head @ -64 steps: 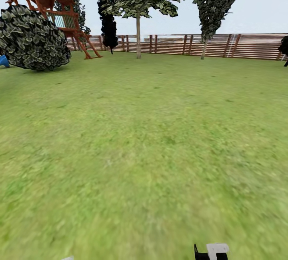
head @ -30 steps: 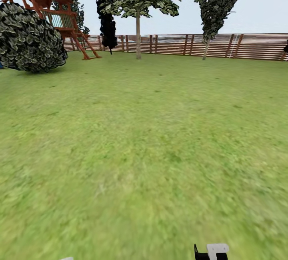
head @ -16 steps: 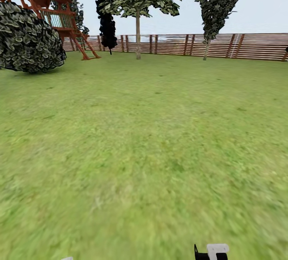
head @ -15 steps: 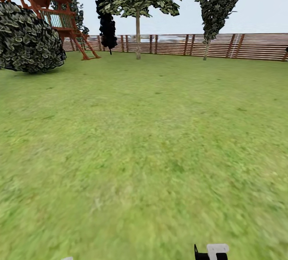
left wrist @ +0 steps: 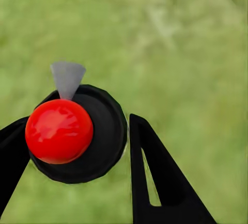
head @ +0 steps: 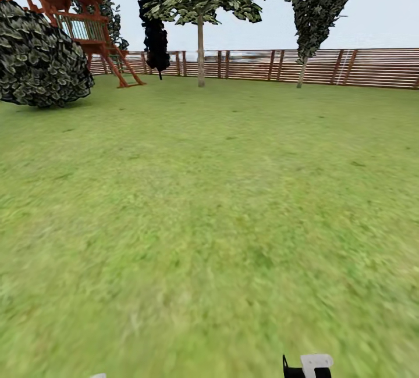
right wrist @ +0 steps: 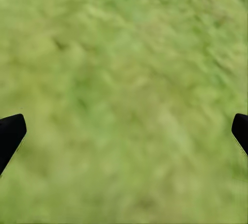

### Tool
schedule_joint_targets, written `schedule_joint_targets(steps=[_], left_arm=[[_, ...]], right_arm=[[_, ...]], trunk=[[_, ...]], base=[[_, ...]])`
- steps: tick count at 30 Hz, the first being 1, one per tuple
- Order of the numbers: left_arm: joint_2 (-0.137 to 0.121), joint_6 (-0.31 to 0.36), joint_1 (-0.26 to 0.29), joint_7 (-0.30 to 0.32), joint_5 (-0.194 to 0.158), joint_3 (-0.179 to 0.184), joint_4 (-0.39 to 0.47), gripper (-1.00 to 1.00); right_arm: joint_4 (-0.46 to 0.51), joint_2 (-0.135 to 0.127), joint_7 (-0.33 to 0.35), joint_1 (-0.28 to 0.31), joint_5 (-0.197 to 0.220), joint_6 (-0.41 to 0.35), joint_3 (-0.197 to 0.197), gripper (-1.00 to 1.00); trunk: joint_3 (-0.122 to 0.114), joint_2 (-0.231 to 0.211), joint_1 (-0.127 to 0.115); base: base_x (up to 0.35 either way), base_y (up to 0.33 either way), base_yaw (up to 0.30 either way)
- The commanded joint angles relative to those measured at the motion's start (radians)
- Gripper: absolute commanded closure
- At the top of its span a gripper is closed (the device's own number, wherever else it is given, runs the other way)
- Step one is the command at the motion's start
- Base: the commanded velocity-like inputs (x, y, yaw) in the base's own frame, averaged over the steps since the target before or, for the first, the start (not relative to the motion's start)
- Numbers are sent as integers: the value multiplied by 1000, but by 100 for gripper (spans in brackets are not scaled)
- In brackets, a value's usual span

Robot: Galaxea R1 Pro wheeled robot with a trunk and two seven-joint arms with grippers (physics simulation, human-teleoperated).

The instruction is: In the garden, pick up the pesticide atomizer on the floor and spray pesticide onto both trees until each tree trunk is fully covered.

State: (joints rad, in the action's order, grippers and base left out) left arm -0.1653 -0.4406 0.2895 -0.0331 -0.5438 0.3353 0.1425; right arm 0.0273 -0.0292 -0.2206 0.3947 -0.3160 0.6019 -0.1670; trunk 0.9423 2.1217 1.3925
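Atomizer point(left wrist: 77, 133) clamped in left fingers point(left wrist: 150, 177), body hidden; right fingers point(right wrist: 10, 136) spread wide

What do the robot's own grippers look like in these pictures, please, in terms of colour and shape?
The left gripper has flat black fingers, one a tapering wedge with a slot-like cutout. The right gripper shows as two black fingertips at the frame's edges. In the head view, a black part carries a white, rounded block.
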Motion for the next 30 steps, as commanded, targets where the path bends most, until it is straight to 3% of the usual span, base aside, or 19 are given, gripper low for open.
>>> schedule_joint_targets(steps=[1,30], left_arm=[[0,-3,0,-4,-6,8,0,100],[0,-4,0,-4,-5,8,0,100]], right_arm=[[-1,0,-5,1,-11,2,-6,-100],[-1,0,-5,1,-11,2,-6,-100]], trunk=[[1,0,0],[1,0,0]], base=[[339,0,0],[339,0,0]])
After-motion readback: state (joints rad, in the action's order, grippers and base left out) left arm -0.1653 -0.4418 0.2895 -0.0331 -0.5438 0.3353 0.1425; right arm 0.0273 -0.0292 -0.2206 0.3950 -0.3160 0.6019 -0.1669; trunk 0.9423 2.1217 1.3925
